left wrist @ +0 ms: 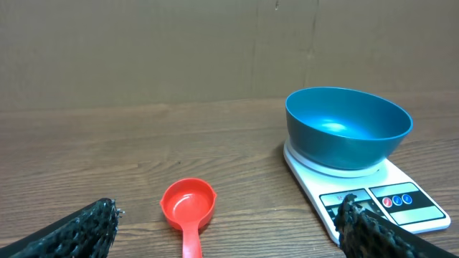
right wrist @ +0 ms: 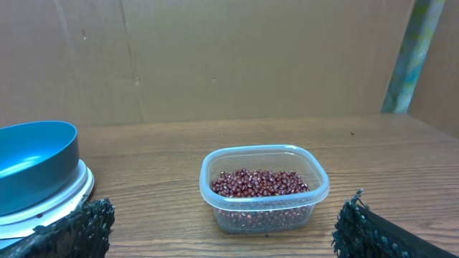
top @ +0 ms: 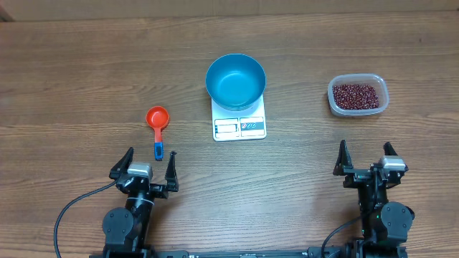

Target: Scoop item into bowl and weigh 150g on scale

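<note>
Left gripper (top: 150,159) hangs wide open and empty just short of the red scoop (top: 157,118); I see the right gripper (top: 365,154) gaping too, facing the clear tub (top: 384,102) of beans (top: 355,94). Between them, the blue bowl (top: 235,80) sits empty on the scale (top: 240,127).

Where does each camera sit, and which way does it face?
Overhead: above the table, looking straight down at blue bowl on scale, red scoop, bean tub; both arms show.
Left wrist: on the left tool, facing forward at scoop, bowl, scale; its fingers show.
Right wrist: on the right tool, facing forward at bean tub; its fingers show.
Both wrist views share bowl and scale.
</note>
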